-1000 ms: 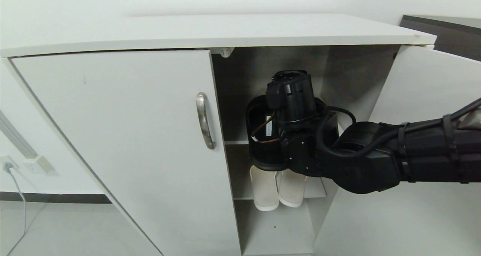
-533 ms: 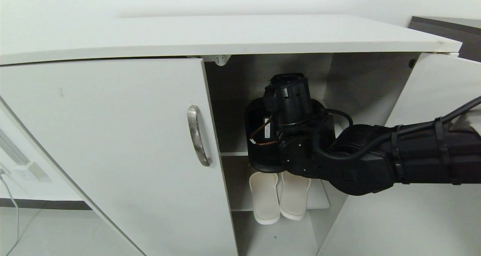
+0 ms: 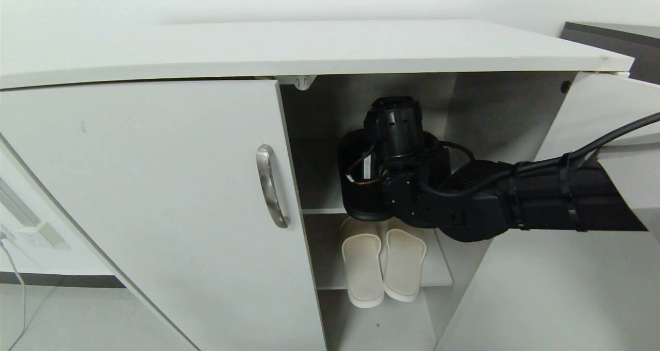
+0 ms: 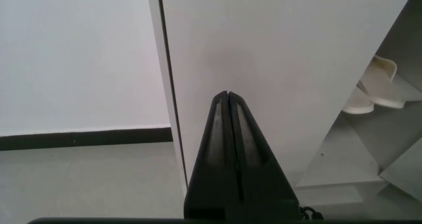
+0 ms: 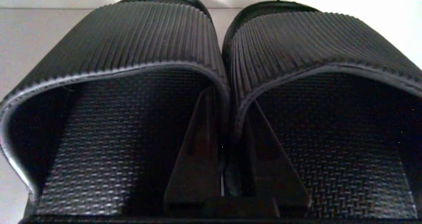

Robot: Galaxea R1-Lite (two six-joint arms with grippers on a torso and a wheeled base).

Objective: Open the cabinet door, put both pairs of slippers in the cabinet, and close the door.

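Since one pinch has to carry a whole pair, the right gripper has one of its fingers inside each of the black slippers and clamps the two touching inner walls between them. That's why the pair hangs side by side as one bundle, toes pointing into the cabinet. Pair sits in the cabinet's open half, just above the upper shelf; can't tell if the soles touch it, the wrist blocks that. To get there the right arm goes in past the swung-out right door, which is open wide enough to give it room.

Other pair, the white slippers, already lies on the cabinet's lower shelf, side by side, heels sticking out over the front edge. Prob. the upper shelf is picked b/c the one below is taken.

As for the left gripper: fingers pressed together, nothing in them, parked outside the cabinet in front of its shut left door, clear of the opening so it doesn't crowd the other arm. Nothing touches that door's handle.

Judgement: 2nd pair approx. at its spot. Left to do: set down, let go, pull arm out, shut right door. Overhanging white heels may catch the door, worth watching.
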